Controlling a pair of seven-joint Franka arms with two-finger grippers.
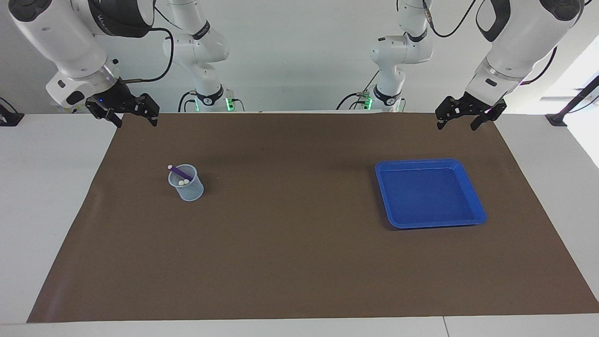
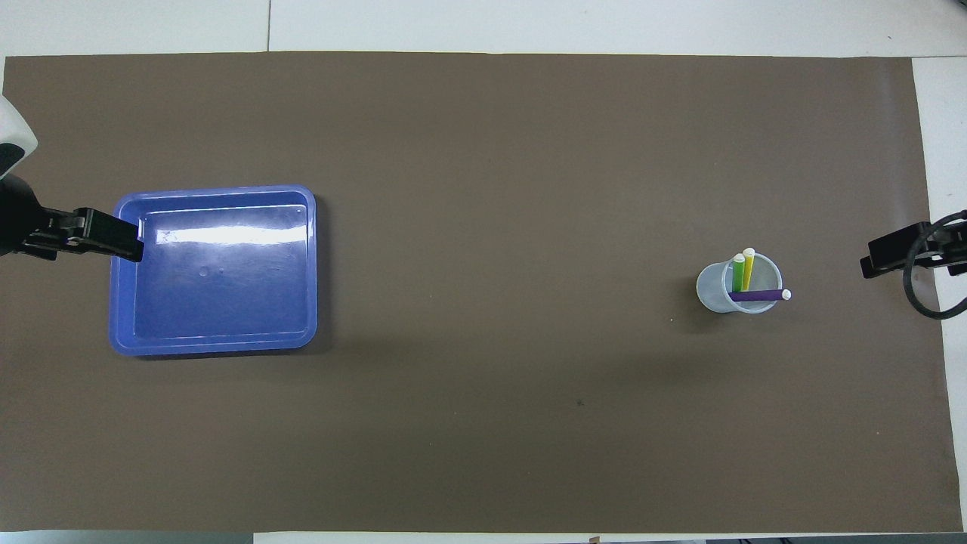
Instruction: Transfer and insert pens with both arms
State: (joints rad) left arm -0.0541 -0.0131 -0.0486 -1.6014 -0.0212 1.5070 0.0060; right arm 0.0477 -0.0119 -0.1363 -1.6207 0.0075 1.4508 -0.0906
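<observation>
The right pincer [image 1: 132, 115] hangs in the air at the upper left of the facing frame, over the corner of the brown mat [image 1: 299, 262] nearest the robots; its two fingers are spread and nothing is between them. The left pincer [image 1: 463, 116] hangs at the upper right of that frame, over the mat's edge, fingers likewise spread and bare.

Farther out from the robots, in the left half of the facing frame, a clear plastic cup [image 1: 191, 192] stands upright on the surface. All three pens are inside it: the purple pen [image 2: 758, 295] lies tilted across the rim with its whitish end sticking out past the rim, while the green pen [image 2: 737, 273] and the yellow pen [image 2: 747, 270] lean side by side against the cup's wall.

In the right half of the facing frame, well apart from the cup, a blue tray [image 1: 383, 196] rests flat on the mat.
</observation>
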